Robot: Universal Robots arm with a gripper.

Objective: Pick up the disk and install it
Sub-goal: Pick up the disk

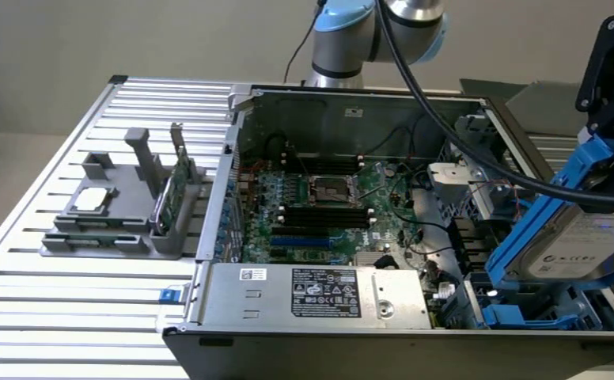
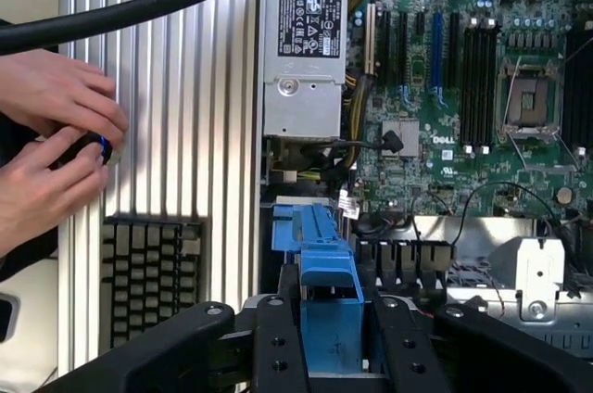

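Disk: flat rectangular silver-grey metal disk [image 1: 579, 237] with a white label and blue plastic side rails, held tilted in the air at the exterior view's right, above the near right corner of the case.
Gripper: black gripper [image 1: 613, 158], clamped on the disk's blue rail.
Case: open grey metal computer case [image 1: 307, 119], lying on the ribbed metal counter [image 1: 64, 317], its green motherboard [image 1: 381, 229] exposed.
Holder: grey block holder [image 1: 117, 214], on the counter left of the case.

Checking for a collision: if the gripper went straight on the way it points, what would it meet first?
Probably the blue drive bay beneath the disk that the gripper holds; the gap between them is hard to judge.
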